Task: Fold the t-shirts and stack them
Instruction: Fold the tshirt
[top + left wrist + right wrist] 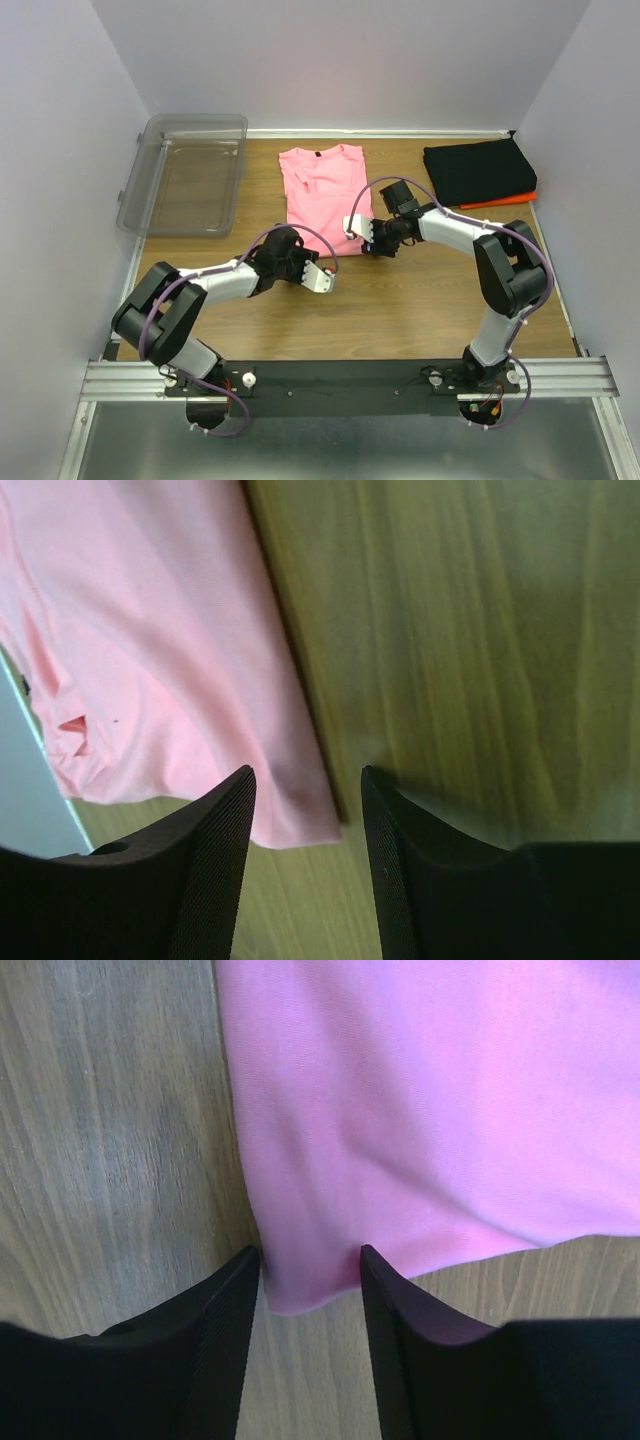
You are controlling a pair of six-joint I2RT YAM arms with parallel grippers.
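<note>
A plain pink t-shirt [318, 188] lies flat on the wooden table, folded into a long strip with its neck at the far end. My left gripper [322, 274] is open and low at its near left corner. In the left wrist view that corner [300, 825] lies between my open fingers [308, 772]. My right gripper [358, 228] is open at the near right corner. In the right wrist view the pink corner [300, 1280] lies between the open fingers [311, 1252]. A folded black t-shirt [478, 170] lies on a folded orange one [512, 199] at the back right.
A clear plastic bin [185, 175] stands at the back left, next to the left wall. White walls close the table on the left, back and right. Bare wood [400, 300] lies between the shirt and the arm bases.
</note>
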